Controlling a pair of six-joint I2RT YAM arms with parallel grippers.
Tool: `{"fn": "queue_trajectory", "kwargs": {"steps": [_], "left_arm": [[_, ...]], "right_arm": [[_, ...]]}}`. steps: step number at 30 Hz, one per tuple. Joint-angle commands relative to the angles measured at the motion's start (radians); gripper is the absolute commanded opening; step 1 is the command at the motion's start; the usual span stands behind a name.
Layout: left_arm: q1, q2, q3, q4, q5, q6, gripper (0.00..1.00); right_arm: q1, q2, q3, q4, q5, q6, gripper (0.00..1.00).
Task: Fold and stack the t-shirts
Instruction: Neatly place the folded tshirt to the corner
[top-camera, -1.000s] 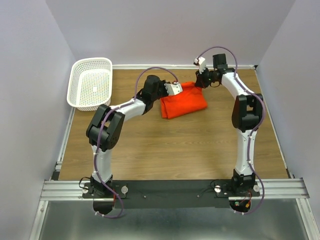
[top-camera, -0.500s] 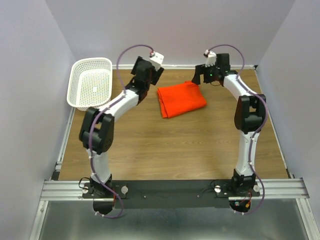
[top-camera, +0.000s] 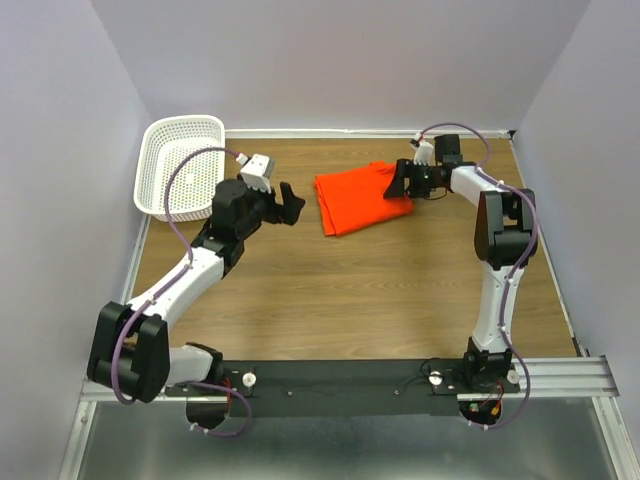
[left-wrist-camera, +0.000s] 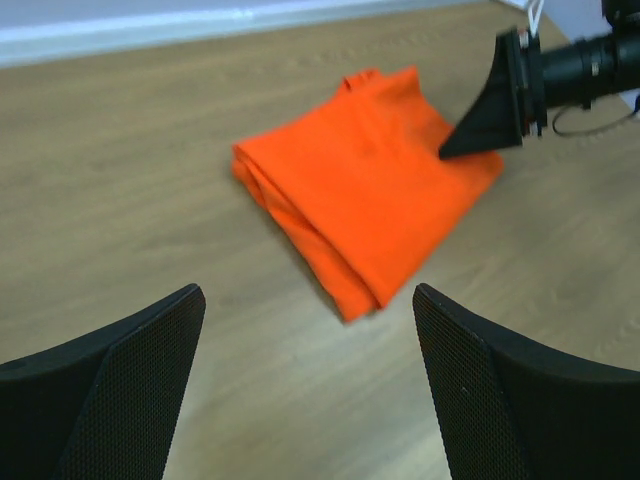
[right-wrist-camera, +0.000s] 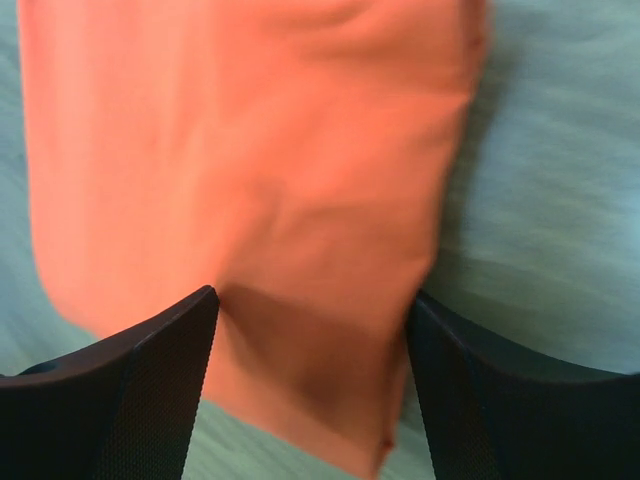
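Though jaws wide apart, left gripper (top-camera: 293, 203) and right gripper (top-camera: 398, 181) both empty, right over t-shirt (top-camera: 358, 200).

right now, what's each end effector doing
left end effector: open, holding nothing
right end effector: open over the t-shirt, holding nothing

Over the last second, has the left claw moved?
Yes. The left claw has backed off the t-shirt, leftward toward the white basket, which has stayed put; it now stands open, clear of the fabric.
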Motion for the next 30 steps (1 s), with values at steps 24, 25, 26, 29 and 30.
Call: {"fn": "queue_trajectory", "kwargs": {"steps": [24, 25, 26, 29, 30], "left_arm": [[0.0, -0.535, -0.249, -0.08, 0.15, -0.121, 0.92], [0.0, -0.533, -0.251, -0.075, 0.157, -0.123, 0.92], [0.0, -0.531, -0.254, -0.072, 0.168, -0.124, 0.92], [0.0, -0.528, -0.257, -0.063, 0.176, -0.129, 0.92], [0.0, -0.528, -0.257, -0.06, 0.176, -0.132, 0.92]], "right_arm": [[-0.354, -0.175, -0.039, -0.237, 0.256, -0.358, 0.01], [-0.37, -0.17, -0.031, -0.238, 0.32, -0.383, 0.01], [-0.398, -0.163, -0.007, -0.238, 0.356, -0.407, 0.03], [-0.437, -0.161, 0.035, -0.24, 0.471, -0.496, 0.74], [-0.443, -0.173, 0.044, -0.237, 0.49, -0.531, 0.96]]}}
